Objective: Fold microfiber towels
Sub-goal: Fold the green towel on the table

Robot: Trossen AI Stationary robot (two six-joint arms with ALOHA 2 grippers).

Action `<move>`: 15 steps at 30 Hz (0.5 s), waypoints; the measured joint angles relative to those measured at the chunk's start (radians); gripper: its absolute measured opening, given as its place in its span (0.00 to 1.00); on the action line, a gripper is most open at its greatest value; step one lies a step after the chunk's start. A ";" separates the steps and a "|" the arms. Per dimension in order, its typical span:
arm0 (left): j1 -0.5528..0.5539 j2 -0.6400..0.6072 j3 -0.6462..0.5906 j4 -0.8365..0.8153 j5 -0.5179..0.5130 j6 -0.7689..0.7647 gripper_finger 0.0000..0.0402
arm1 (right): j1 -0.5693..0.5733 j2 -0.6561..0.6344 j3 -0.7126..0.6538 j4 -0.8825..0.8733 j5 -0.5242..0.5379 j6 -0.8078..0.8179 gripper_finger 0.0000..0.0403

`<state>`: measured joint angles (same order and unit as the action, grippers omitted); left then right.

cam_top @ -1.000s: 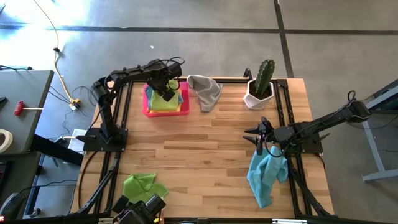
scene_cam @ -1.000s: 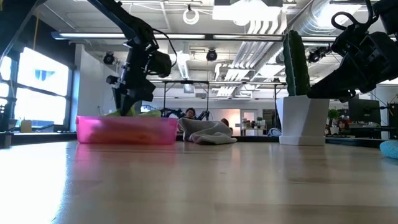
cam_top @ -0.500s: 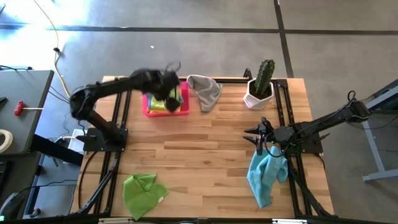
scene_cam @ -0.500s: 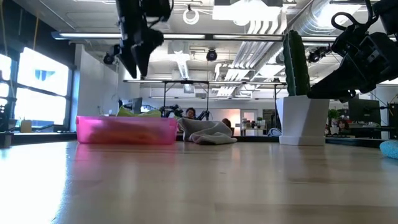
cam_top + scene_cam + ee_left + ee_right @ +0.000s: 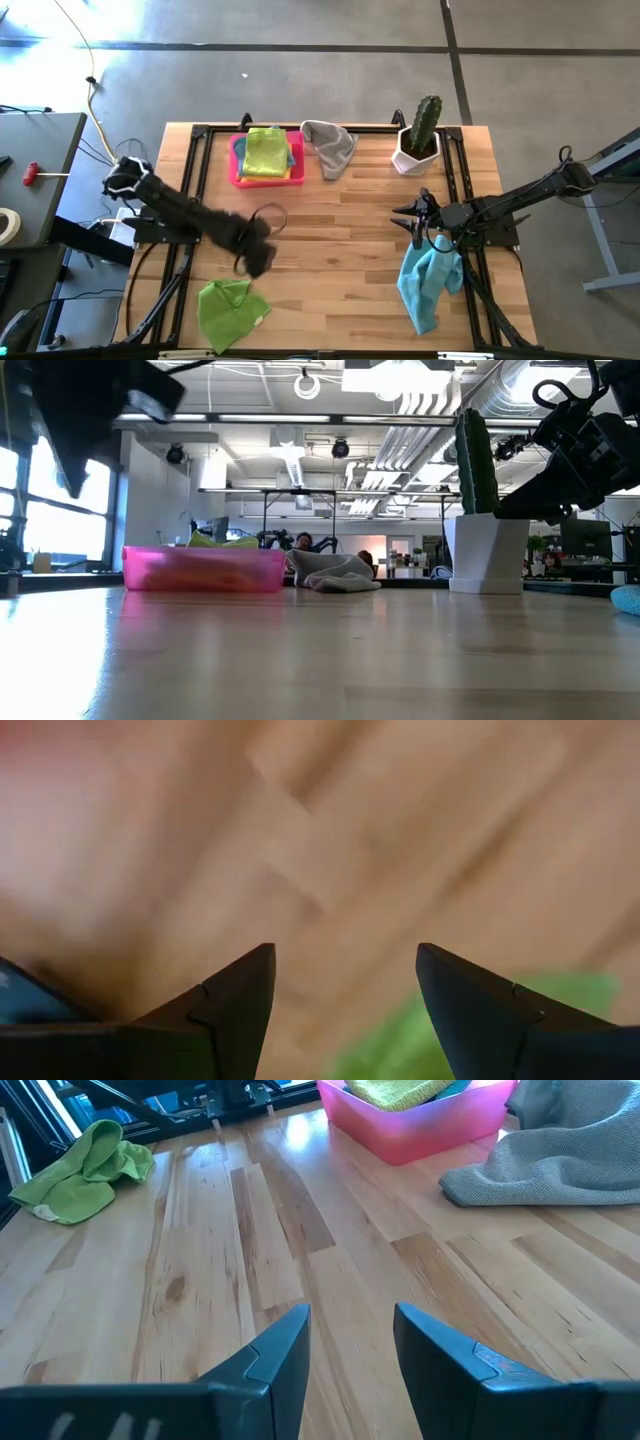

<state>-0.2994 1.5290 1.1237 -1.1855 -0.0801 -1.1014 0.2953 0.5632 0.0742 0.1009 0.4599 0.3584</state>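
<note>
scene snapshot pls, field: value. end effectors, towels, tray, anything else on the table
left end effector: open, empty, above bare wood between the tray and the green towel
right end effector: at the table's right side; fingers apart in its wrist view, nothing between them
pink tray: far left of the table, lime towel folded on top
grey towel: crumpled, right of the tray
green towel: crumpled, near-left corner
light blue towel: crumpled at the right edge, below the right end effector
potted cactus: far right, upright

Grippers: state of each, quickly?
Left gripper: open, empty, above the table's near-left part.
Right gripper: open, nothing between its fingers.
</note>
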 joint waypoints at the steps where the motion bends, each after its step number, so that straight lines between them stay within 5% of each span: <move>1: -0.044 0.007 -0.006 0.011 0.019 -0.056 0.58 | 0.000 0.000 0.000 0.000 0.000 0.000 0.34; 9: -0.354 0.097 -0.015 0.116 0.184 -0.454 0.58 | 0.000 0.000 0.000 -0.008 -0.001 0.000 0.34; 15: -0.491 0.168 -0.015 0.242 0.302 -0.606 0.58 | 0.000 0.004 0.000 -0.017 -0.001 0.000 0.34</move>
<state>-0.7902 1.6969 1.1088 -0.9436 0.2216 -1.7077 0.2955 0.5671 0.0738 0.0841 0.4587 0.3584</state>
